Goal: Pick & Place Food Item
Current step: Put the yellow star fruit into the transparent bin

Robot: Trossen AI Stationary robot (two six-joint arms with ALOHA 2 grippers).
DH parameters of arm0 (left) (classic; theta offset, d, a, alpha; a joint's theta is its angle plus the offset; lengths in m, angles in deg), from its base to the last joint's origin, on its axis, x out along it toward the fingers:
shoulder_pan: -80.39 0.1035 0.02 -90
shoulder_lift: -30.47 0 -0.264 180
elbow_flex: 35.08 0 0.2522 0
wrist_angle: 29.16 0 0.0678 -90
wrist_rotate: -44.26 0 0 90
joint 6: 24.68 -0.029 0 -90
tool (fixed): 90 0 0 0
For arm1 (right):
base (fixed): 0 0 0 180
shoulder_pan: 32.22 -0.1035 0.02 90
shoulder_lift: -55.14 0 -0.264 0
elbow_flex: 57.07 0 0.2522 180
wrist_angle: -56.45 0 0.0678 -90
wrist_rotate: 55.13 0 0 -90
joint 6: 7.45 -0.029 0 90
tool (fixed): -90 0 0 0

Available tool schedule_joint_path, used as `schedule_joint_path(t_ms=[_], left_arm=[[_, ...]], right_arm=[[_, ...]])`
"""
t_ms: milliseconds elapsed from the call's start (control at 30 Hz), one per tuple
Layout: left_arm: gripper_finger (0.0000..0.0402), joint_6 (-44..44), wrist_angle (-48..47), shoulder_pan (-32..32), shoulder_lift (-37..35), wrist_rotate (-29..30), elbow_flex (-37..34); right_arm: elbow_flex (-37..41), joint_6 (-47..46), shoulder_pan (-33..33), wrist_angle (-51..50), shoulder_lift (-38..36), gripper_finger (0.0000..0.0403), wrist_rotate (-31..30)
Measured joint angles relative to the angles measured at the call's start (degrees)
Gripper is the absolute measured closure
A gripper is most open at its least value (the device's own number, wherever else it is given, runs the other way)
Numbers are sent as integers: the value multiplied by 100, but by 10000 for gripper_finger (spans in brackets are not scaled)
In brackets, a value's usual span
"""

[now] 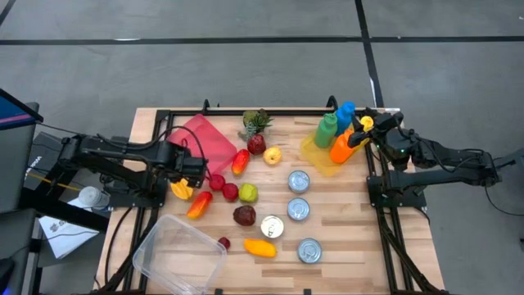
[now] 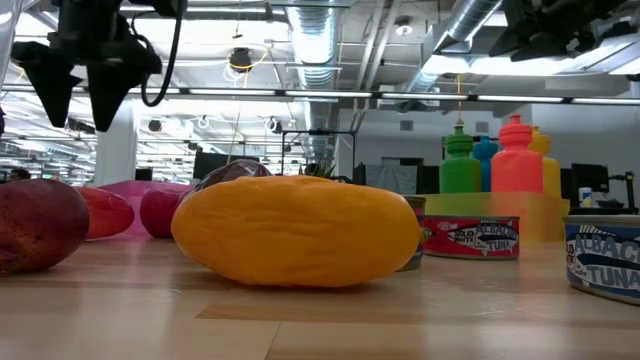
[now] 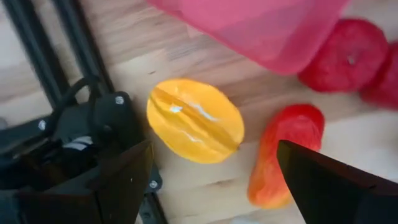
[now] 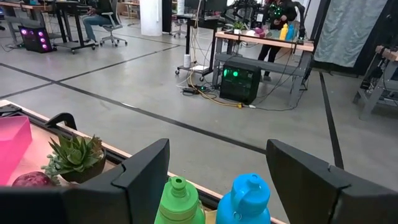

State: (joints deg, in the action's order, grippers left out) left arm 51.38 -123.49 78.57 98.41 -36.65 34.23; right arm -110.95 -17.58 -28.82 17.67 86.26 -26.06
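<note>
Fruit is lying scattered across the table (image 1: 344,238), and the left gripper (image 1: 193,170) is hovering wide open and empty over its left side, just above a ridged yellow fruit (image 3: 194,120) that is sitting beside the pink lid (image 3: 261,25). That fruit is looking like hollow toy plastic: light, stiff and smooth, so likely to slip if pinched at its tapered ends. Gripping across the broad middle, with the fingers on opposite ridges, seems safest. In the left wrist view its long axis is running diagonally, not square to the fingers, so some turning of the wrist may be needed. An orange-red pepper (image 3: 283,155) is lying just beside it. Far to the right, the right gripper (image 1: 366,124) is waiting open and empty above the bottles (image 1: 336,131).
</note>
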Motion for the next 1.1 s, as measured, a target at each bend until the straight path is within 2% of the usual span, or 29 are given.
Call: schedule_joint_path(t_ms=[333, 667, 1100], left_arm=[[69, 1271, 272, -165, 5, -33, -449], [95, 2514, 655, -461, 5, 11, -1033], [145, 3257, 1551, -461, 5, -121, -1571]], right_arm=[[2, 0, -1, -2, 0, 143, 111], [2, 2, 0, -29, 0, 143, 111], [2, 7, 0, -31, 0, 143, 111]])
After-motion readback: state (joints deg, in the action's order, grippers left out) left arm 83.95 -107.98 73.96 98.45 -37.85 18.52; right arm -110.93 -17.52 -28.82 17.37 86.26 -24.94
